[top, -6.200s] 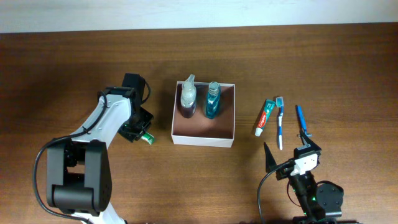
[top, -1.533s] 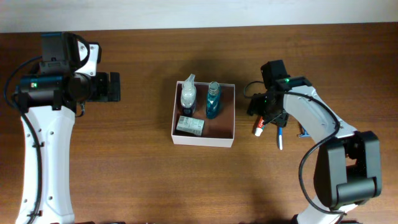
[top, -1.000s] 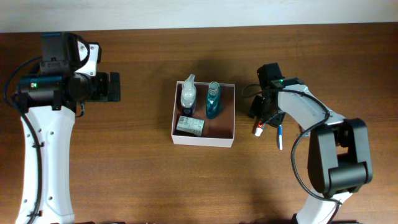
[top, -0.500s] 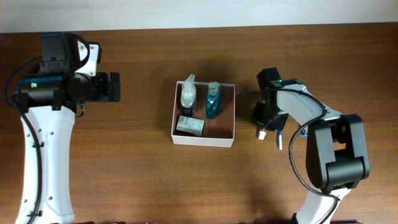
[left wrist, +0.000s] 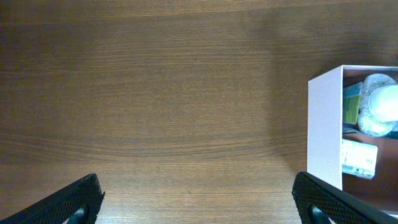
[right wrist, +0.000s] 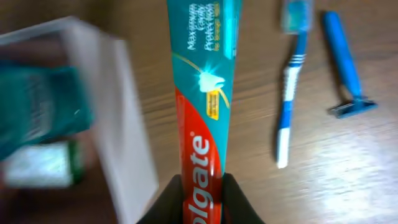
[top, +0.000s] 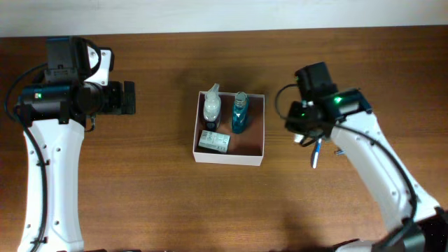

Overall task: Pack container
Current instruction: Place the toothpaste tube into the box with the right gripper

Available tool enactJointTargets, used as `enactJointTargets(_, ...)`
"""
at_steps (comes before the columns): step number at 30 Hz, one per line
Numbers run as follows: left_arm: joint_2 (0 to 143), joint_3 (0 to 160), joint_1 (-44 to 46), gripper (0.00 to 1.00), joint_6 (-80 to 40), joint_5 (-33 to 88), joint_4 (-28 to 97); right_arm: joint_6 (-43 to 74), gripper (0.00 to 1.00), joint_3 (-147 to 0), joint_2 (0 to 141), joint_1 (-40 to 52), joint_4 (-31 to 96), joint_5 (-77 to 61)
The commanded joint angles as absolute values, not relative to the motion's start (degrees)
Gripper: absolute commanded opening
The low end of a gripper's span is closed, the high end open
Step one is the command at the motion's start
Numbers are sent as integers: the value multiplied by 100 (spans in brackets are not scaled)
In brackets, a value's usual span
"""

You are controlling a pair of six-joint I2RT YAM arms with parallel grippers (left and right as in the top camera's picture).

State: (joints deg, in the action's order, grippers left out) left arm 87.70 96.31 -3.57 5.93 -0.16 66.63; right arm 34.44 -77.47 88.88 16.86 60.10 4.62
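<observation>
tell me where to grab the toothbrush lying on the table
Take the toothbrush mid-handle from straight above, jaws closing across its narrow width. It lies flat on the table, long and thin, with bare wood on both sides; the razor beside it lies apart, so the jaws should likely fit.

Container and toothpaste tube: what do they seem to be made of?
The container is probably cardboard: matte white outside, reddish-brown inside, with thin flat walls and sharp corners. The toothpaste tube is likely soft plastic or laminate: smooth, slightly glossy, printed in teal and red.
</observation>
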Motion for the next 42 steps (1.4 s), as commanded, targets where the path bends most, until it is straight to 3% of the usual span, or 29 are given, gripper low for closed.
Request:
enactJointTargets(1,8792,9679,-381,100,519,25,6667,4117,15,-7819,8790,2438,6018,412)
enactJointTargets(6,8792,9679,-381,100,519,27,6665,3879,15,-7819,8801,3417,5749,432)
enactJointTargets(12,8792,9679,-381,100,519,27,6665,840,15,-7819,8803,3791,5721,-281)
enactJointTargets(15,8792,9679,-381,100,519,27,6665,-556,10,-7819,8809,3787,5662,-281)
enactJointTargets(16,8792,9679,-381,100,519,27,6667,-1310,4,-7819,8812,3787,5546,-283)
enactJointTargets(23,8792,9679,-381,100,519,27,6665,-3741,4,-7817,8851,3787,4943,-593)
enactJointTargets(31,8792,9679,-381,100,519,27,6665,-4169,4,-7802,9553,3782,4921,-484)
enactJointTargets(33,8792,9679,-381,100,519,27,6665,-4176,7,-7802,9865,3780,4875,-117)
enactJointTargets(34,8792,9679,-381,100,519,25,6665,-4174,17,-7802,10025,3780,4851,54)
enactJointTargets(36,8792,9679,-381,100,519,27,6667,-4154,18,-7802,10151,3780,4851,69)
enactJointTargets(39,8792,9679,-381,100,519,25,6665,-3546,49,-7911,10005,3780,4936,69)
enactJointTargets(42,8792,9679,-381,100,519,25,6665,-2720,52,-8082,9592,3754,5216,73)
